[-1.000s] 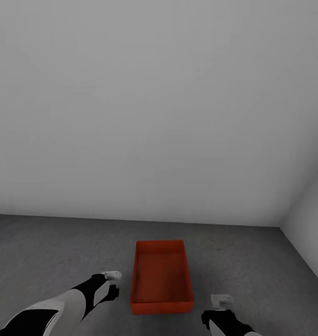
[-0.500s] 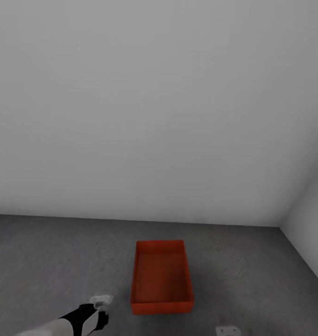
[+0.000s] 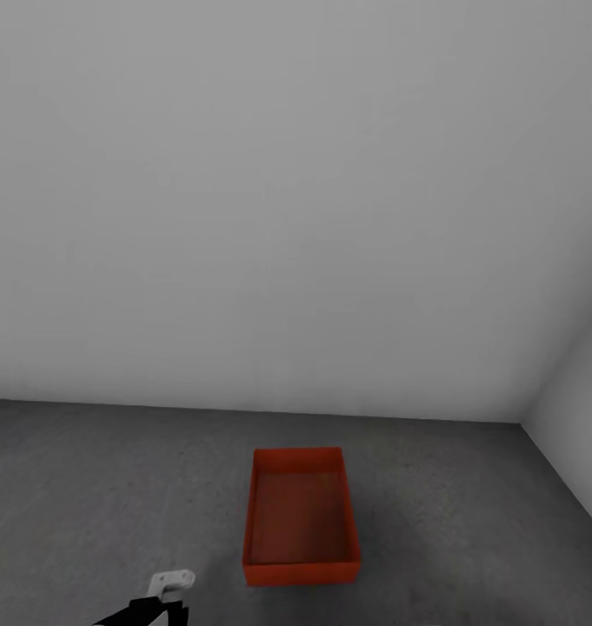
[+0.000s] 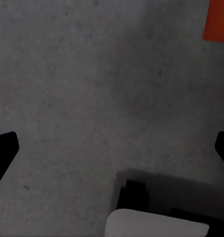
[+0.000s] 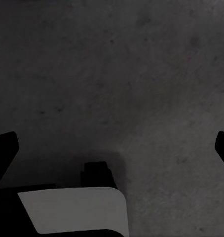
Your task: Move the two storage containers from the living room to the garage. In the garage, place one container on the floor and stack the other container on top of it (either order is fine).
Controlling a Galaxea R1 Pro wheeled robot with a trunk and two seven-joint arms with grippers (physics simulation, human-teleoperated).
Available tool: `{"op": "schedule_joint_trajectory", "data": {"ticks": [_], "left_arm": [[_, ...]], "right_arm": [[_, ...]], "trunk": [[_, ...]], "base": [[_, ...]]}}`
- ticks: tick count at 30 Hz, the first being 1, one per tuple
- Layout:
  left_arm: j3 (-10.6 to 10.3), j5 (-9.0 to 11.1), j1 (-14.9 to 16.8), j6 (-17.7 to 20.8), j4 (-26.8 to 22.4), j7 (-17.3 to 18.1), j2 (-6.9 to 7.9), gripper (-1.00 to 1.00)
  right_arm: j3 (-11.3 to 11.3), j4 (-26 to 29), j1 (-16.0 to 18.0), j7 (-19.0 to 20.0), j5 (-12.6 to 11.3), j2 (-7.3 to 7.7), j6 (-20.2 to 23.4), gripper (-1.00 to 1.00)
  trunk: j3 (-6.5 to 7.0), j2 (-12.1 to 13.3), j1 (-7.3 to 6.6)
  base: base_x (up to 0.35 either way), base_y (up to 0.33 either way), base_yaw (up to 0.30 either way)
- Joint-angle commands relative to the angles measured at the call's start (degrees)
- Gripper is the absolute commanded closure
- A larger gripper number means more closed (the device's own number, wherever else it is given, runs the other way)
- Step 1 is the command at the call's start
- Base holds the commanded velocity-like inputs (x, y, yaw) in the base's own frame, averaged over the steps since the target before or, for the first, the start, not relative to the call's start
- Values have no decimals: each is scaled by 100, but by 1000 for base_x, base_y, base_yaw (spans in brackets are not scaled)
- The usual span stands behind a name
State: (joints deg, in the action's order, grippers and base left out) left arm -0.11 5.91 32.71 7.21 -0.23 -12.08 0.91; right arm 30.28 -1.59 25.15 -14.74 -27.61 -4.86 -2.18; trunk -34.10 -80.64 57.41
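so your left gripper [image 3: 169, 584], jaws standing wide apart over bare floor [image 3: 87, 487], is sitting just beside the bin [image 3: 300, 515], whose long axis is running away from you; the right gripper [image 5: 112, 143] is also gaping empty.

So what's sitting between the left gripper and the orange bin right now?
Nothing: in the head view, only bare concrete floor separates the left gripper from the storage container.
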Motion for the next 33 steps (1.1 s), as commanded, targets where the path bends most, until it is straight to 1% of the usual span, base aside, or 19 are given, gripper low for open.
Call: {"op": "schedule_joint_trajectory", "data": {"ticks": [1, 11, 14, 24, 29, 33], "left_arm": [[-7, 59, -18, -30, -3, -13, 0, -100], [-7, 60, -133, -146, -3, -14, -46, -100], [-7, 60, -196, -149, -2, -14, -84, -100], [-7, 60, -269, -156, -2, -14, -74, -100], [-7, 58, -355, -172, -3, -4, -66, -100], [-7, 48, -406, -176, -3, 5, -69, -100]], "right_arm": [[48, -17, 4, -8, -61, -5, -31, -100], [43, -17, -2, -11, -95, 0, -46, -100], [43, -17, -3, -11, -96, 7, -43, -100], [46, -17, -7, -11, -91, -12, -44, -100], [48, -17, -184, -11, -50, -40, -61, -100], [48, -17, -227, -11, -45, -64, -63, -100]], "trunk": [[-3, -3, 0], [70, -3, 0], [96, -3, 0], [186, -3, 0], [230, -3, 0], [265, -3, 0]], "base": [[0, 0, 0], [0, 0, 0], [0, 0, 0], [0, 0, 0], [0, 0, 0], [0, 0, 0]]}}
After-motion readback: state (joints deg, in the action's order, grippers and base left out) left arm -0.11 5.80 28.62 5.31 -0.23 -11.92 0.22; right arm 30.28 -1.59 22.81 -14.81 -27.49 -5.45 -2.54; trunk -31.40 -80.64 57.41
